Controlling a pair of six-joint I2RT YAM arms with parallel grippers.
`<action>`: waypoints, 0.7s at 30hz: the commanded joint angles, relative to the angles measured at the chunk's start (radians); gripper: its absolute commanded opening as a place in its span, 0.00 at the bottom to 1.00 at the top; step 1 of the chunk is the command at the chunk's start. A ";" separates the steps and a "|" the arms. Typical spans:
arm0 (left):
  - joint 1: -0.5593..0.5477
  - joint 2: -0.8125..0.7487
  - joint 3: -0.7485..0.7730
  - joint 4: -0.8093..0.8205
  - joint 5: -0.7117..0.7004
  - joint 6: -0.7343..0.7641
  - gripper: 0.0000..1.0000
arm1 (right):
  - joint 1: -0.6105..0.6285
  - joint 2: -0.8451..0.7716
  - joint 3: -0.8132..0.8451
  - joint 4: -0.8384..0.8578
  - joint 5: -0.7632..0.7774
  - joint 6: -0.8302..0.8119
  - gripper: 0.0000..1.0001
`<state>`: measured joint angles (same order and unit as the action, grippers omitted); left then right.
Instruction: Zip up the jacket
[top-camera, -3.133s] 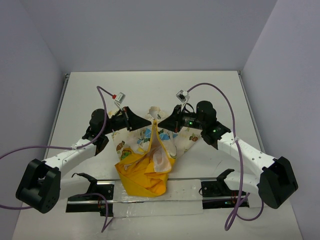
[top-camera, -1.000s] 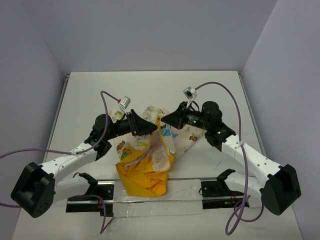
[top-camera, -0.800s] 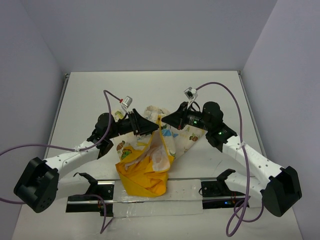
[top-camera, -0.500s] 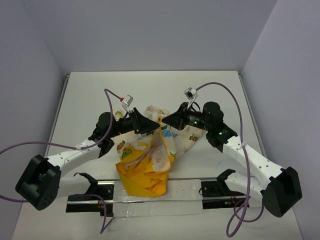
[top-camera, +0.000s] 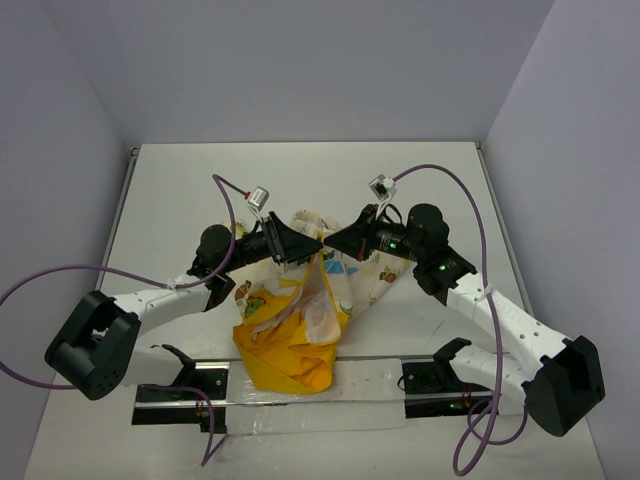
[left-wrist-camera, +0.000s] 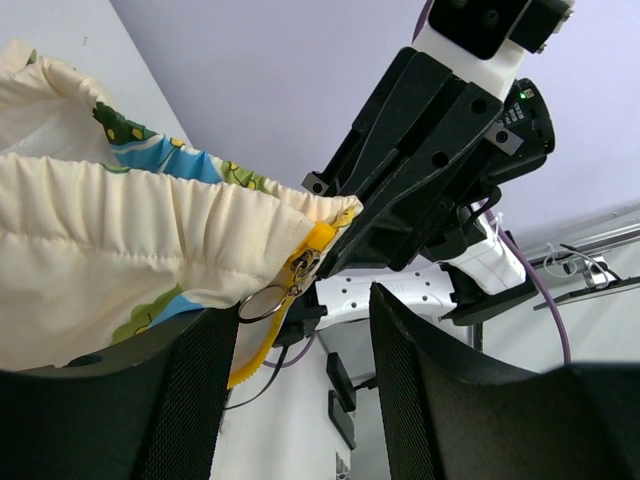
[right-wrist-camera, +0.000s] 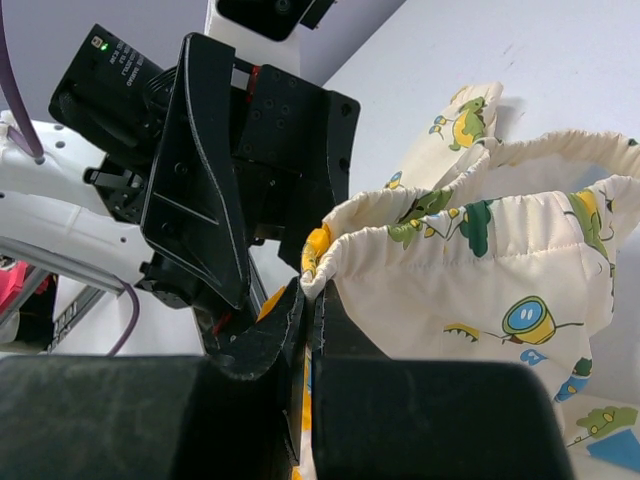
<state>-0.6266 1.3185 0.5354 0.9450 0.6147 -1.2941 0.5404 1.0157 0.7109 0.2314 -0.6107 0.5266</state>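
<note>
The small child's jacket (top-camera: 296, 352) of soft cream cloth with cartoon animal prints and bright yellow lining lies crumpled in the middle of the white table (top-camera: 200, 180), between the two arms. Its long axis runs roughly near to far. The yellow hood end is bunched at the near side close to the arm bases, and the gathered cream hem end points far and is lifted off the surface. One printed front panel spreads to the right under the right arm. A yellow zipper edge climbs from the near heap to the raised corner where both grippers meet. The right gripper (right-wrist-camera: 312, 300) comes in from the right, and its jaws are clamped tight on the elastic hem corner of the jacket (right-wrist-camera: 470, 270), beside the yellow tape. The left gripper (left-wrist-camera: 305, 305) faces it from the left with its padded fingers (left-wrist-camera: 190, 400) spread apart and gripping nothing. The yellow zipper tape end (left-wrist-camera: 318, 238) and the metal slider with its ring-shaped pull (left-wrist-camera: 262, 303) hang in the gap between them. The ring is just beside one fingertip, and I cannot tell whether it touches. From above, the tips of the left gripper (top-camera: 308, 245) and the right gripper (top-camera: 328, 240) are almost touching over the far part of the jacket.
</note>
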 joint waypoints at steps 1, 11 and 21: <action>0.004 -0.002 0.014 0.132 0.003 -0.012 0.59 | -0.002 -0.038 0.041 0.051 -0.030 -0.004 0.00; 0.004 -0.047 -0.007 0.090 -0.003 0.004 0.43 | -0.003 -0.032 0.040 0.051 -0.024 -0.005 0.00; 0.004 -0.057 -0.025 0.066 -0.009 0.003 0.09 | -0.003 -0.025 0.040 0.058 -0.008 -0.001 0.00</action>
<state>-0.6258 1.2846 0.5103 0.9711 0.6106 -1.2994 0.5396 1.0100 0.7113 0.2348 -0.6188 0.5274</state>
